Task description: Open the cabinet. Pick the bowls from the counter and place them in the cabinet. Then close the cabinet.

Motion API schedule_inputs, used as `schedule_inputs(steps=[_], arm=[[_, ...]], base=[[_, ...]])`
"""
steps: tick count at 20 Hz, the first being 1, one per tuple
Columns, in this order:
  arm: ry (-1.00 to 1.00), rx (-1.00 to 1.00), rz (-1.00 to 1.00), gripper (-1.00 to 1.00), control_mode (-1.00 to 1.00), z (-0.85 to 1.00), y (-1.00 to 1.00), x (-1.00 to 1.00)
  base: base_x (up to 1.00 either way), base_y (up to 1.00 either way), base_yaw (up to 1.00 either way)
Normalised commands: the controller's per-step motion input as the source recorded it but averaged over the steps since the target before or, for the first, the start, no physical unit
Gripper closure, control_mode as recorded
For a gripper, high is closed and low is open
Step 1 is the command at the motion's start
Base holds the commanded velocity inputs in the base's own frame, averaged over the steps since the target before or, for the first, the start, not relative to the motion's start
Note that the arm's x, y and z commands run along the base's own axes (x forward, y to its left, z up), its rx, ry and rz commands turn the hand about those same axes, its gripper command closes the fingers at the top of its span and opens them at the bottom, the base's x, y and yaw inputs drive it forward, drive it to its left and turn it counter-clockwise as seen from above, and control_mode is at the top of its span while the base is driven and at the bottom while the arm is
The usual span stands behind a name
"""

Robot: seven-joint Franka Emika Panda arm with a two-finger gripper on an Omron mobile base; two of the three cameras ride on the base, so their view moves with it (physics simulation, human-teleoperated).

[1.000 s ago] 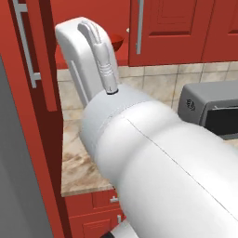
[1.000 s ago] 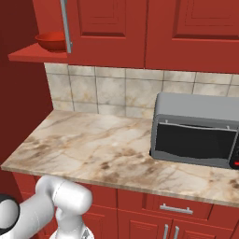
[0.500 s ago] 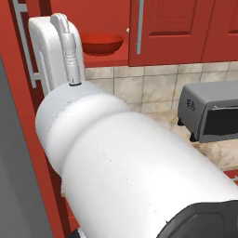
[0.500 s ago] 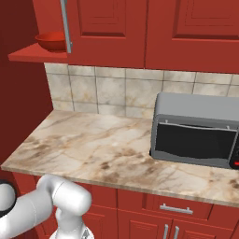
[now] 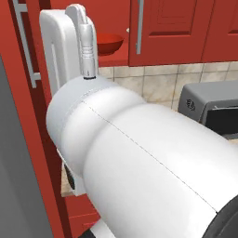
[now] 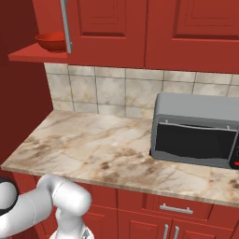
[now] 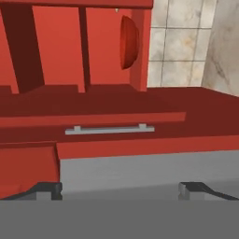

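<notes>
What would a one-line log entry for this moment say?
cabinet: left door open | red bowl: on shelf | counter: no bowls seen | gripper: jaws open, holding nothing

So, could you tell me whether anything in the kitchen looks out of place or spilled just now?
Nothing looks spilled or damaged. The red bowl sits upright on the shelf of the cabinet, whose left side stands open. The counter carries the grey microwave, set square against the backsplash.
</notes>
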Motion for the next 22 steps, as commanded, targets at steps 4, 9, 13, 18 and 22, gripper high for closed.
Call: schedule_inputs(steps=[4,9,13,18,22], arm=[[-0.01,0.11,0.06,-1.0,-1.0,-0.13,-0.02,0.15],[-0.03,0.0,0.05,-1.0,-1.0,-0.07,0.01,0.12],[-0.01,0.01,0.06,-1.0,-1.0,-0.13,0.06,0.06],[0.0,0.07,0.1,-1.0,-1.0,-0.16,0.01,0.04],[0.0,0.05,0.11,-1.0,-1.0,-0.16,0.08,0.29]], base=[[0.0,0.0,0.0],[0.0,0.0,0.0],[0.0,0.0,0.0],[0.0,0.0,0.0],[0.0,0.0,0.0]])
